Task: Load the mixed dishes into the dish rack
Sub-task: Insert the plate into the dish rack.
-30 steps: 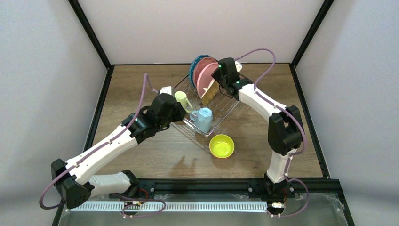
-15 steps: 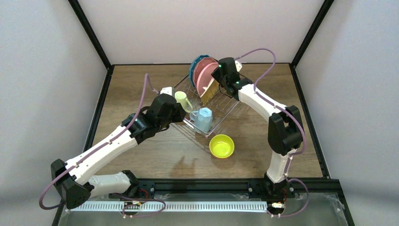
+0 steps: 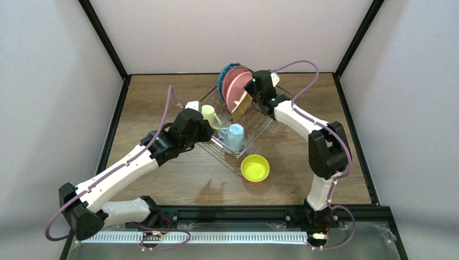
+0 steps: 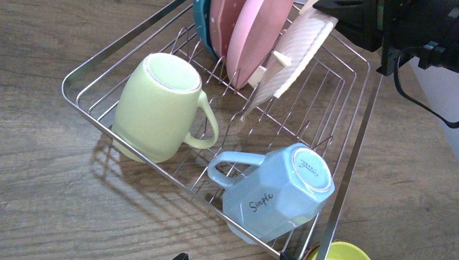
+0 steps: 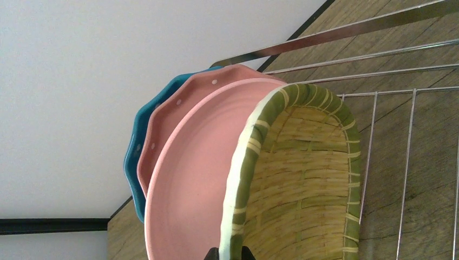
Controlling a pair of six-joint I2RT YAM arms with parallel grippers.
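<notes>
The wire dish rack (image 3: 261, 129) holds a blue plate (image 3: 222, 80) and pink plates (image 3: 234, 86) standing on edge, a pale green mug (image 3: 209, 115) and a light blue mug (image 3: 235, 136) upside down. My right gripper (image 3: 250, 96) is shut on the rim of the woven tan plate (image 3: 241, 105), held on edge against the pink plates; in the right wrist view the woven plate (image 5: 306, 184) leans on a pink plate (image 5: 189, 184). My left gripper (image 3: 204, 130) is open and empty beside the rack's near left rim. A lime bowl (image 3: 255, 167) sits on the table.
In the left wrist view the green mug (image 4: 159, 105) and blue mug (image 4: 276, 192) lie just behind the rack's front rail (image 4: 120, 44). The lime bowl's edge (image 4: 338, 252) shows at the bottom right. Black frame posts border the wooden table.
My right gripper has shifted slightly toward the front with the woven plate. The left arm has hardly moved.
</notes>
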